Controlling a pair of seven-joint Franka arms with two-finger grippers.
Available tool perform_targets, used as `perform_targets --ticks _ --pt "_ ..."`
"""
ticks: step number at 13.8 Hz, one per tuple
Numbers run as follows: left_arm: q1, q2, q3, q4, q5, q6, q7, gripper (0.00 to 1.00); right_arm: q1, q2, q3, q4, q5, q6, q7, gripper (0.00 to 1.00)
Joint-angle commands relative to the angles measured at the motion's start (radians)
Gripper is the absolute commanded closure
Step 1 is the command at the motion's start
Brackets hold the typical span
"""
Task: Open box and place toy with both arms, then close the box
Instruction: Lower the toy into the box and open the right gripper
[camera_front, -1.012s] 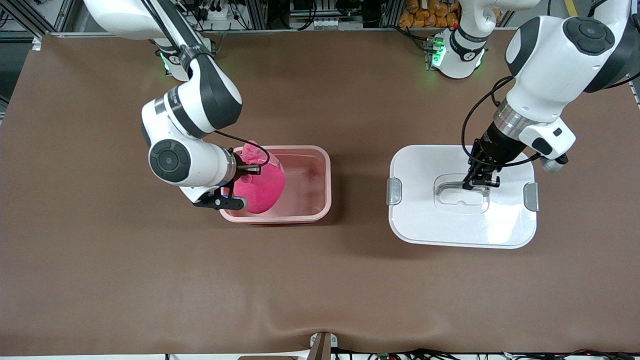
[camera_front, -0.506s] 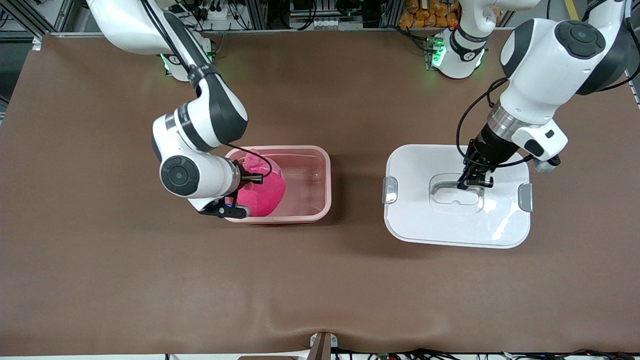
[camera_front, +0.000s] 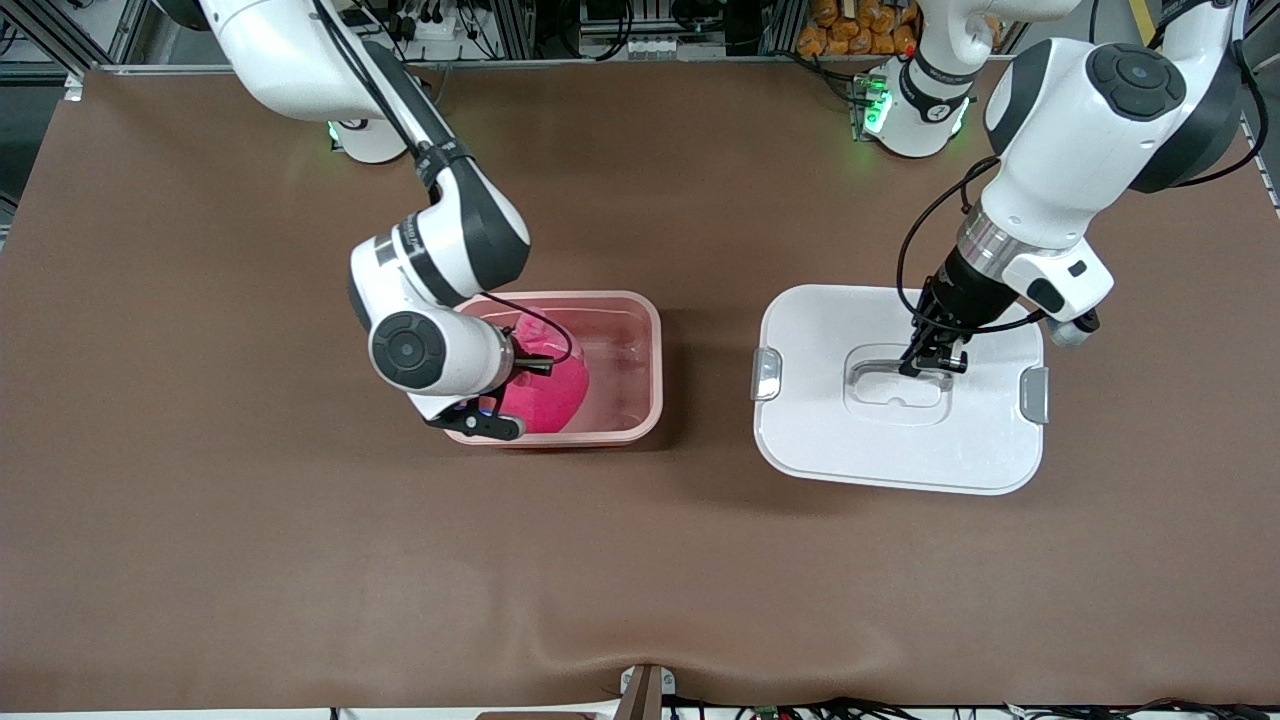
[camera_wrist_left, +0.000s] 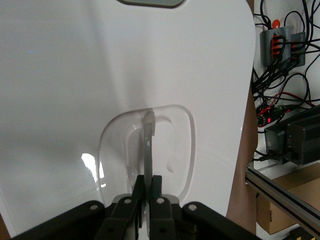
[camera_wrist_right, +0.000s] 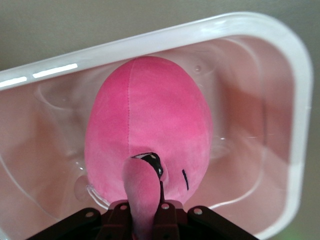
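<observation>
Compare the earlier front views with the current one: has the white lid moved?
Yes. The white lid, held by its handle in the left gripper, has shifted toward the pink box, which stays put, narrowing the gap between them.

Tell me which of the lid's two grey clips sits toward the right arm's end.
The clip on the lid's edge facing the pink box; the other clip is on the outer edge.

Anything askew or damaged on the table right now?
Nothing stands out. The translucent pink plastic tub sits upright and open, the right gripper shut on the hot-pink plush toy inside it. The left gripper is shut on the white lid's clear handle; no spills or damage visible.
</observation>
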Motion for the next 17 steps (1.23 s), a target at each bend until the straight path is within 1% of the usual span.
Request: perform_targets --ticks 1,11,15,17 --pt "0.005 0.008 -0.009 0.023 -0.002 0.004 -0.012 1.0 0.033 0.022 -0.002 0.003 -0.018 0.052 0.075 1.0" --pt "-0.001 0.031 -0.01 0.035 -0.002 0.005 -0.031 1.0 0.105 0.082 -0.001 0.005 -0.012 0.241 0.248 1.0" --pt "-0.001 0.029 -0.012 0.036 0.0 0.005 -0.034 1.0 0.123 0.097 -0.001 0.005 -0.01 0.301 0.254 1.0" --pt "-0.02 0.031 -0.022 0.038 0.003 0.005 -0.076 1.0 0.131 0.106 -0.001 0.005 -0.009 0.338 0.254 1.0"
